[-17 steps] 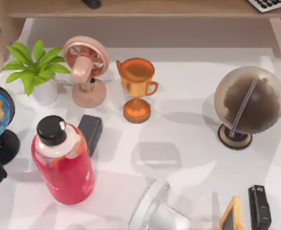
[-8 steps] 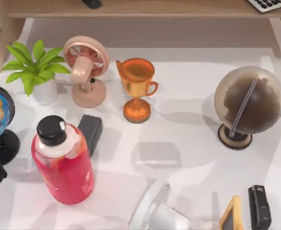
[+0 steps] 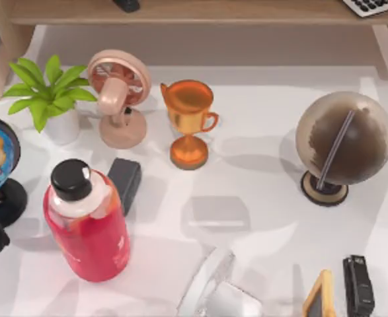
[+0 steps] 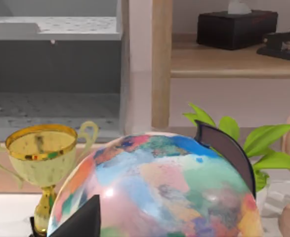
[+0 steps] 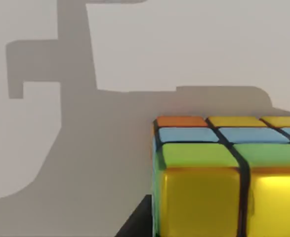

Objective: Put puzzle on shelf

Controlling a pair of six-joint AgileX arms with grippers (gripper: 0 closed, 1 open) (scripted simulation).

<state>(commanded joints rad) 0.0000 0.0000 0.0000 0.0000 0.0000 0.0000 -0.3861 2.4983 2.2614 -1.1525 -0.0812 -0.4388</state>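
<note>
The right end effector, grip state unclear, sits close against the multicoloured cube puzzle point(image 5: 228, 177); next: lift toward the light-brown wooden shelf point(image 3: 200, 12).

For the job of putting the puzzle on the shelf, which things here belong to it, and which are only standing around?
Belong to the job:
- puzzle, close in the right wrist view
- shelf, along the table's far edge

Just standing about:
- orange trophy
- pink fan
- potted plant
- red bottle
- brown globe
- coloured globe
- stapler
</note>
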